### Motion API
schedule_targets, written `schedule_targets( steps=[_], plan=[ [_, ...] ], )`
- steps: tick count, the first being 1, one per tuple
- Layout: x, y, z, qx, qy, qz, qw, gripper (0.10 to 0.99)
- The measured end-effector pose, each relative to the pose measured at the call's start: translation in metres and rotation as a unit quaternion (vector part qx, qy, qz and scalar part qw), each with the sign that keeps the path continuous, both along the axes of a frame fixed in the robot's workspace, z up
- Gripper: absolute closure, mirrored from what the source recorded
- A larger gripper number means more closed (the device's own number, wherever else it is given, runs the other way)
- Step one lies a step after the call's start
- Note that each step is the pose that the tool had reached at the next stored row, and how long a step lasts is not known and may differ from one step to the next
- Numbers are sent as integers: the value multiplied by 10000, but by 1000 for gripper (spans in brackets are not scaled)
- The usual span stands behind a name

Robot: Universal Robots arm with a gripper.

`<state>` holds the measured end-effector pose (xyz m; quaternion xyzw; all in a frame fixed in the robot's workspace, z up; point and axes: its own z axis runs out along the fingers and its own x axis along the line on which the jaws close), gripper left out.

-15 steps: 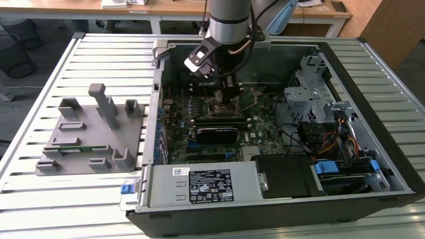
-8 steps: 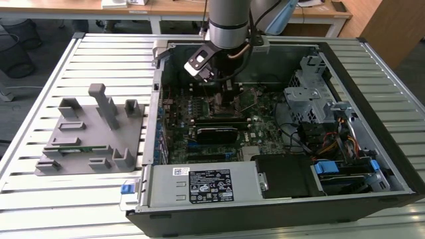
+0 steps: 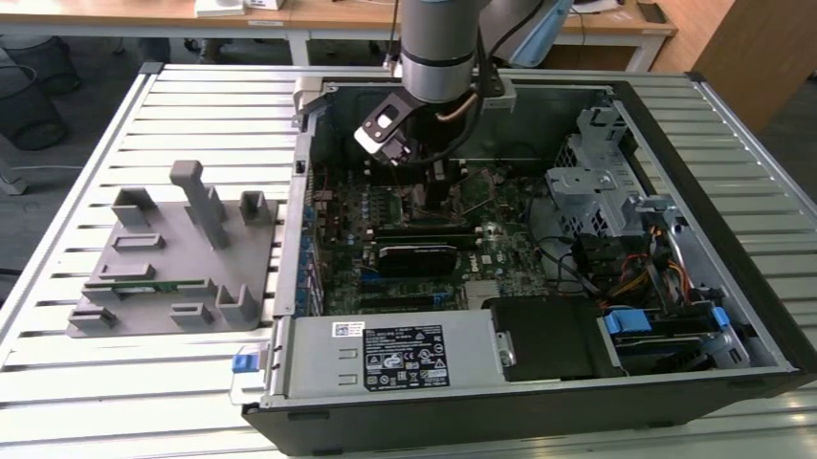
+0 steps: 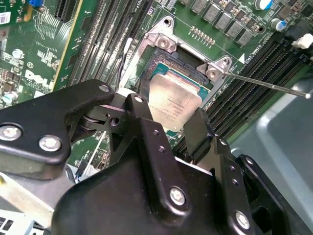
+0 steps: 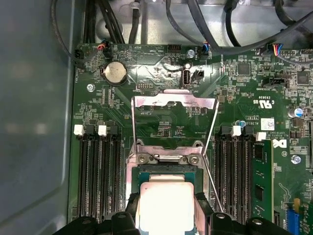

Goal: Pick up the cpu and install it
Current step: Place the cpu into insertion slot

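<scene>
Silvery cpu (image 4: 175, 103): directly over the open motherboard socket (image 4: 168, 61); seating unclear.
Gripper (image 4: 168, 122): black fingers (image 4: 198, 132) clamped on the cpu's opposite edges.
Steel load plate (image 5: 173, 101): flipped back, beyond the socket.

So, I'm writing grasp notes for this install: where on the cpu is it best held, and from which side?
Probably by two opposite thin edges, coming down from above its metal top. The cpu is a thin flat square facing up over the socket, so only its rim offers purchase. The gripper grips it that way, one finger on each side.
</scene>
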<state>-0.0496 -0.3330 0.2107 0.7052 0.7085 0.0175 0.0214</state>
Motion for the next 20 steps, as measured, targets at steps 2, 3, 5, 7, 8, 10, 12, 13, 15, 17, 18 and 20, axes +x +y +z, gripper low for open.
schedule_targets(
  steps=[2, 3, 5, 7, 8, 10, 12, 13, 15, 17, 18, 20],
  plan=[
    [0, 0, -16, -1, 0, -12, 10000, 561],
    [-1, 0, -23, -1, 0, -12, 10000, 561],
    [-2, 0, -37, -1, 0, -13, 10000, 561],
    [-3, -3, -51, -1, 0, -13, 10000, 561],
    [-4, -5, -59, 0, 0, -14, 10000, 561],
    [-4, -7, -74, 0, 0, -15, 10000, 561],
    [-3, -7, -87, 0, 0, -26, 10000, 561],
    [-3, -7, -91, -1, 0, -35, 10000, 561],
    [-3, -7, -100, -1, 0, -51, 10000, 561],
    [-3, -7, -110, -1, 0, -61, 10000, 561],
    [-3, -7, -116, -1, 0, -64, 10000, 561],
    [-3, -7, -129, 0, 0, -71, 10000, 561]
  ],
)
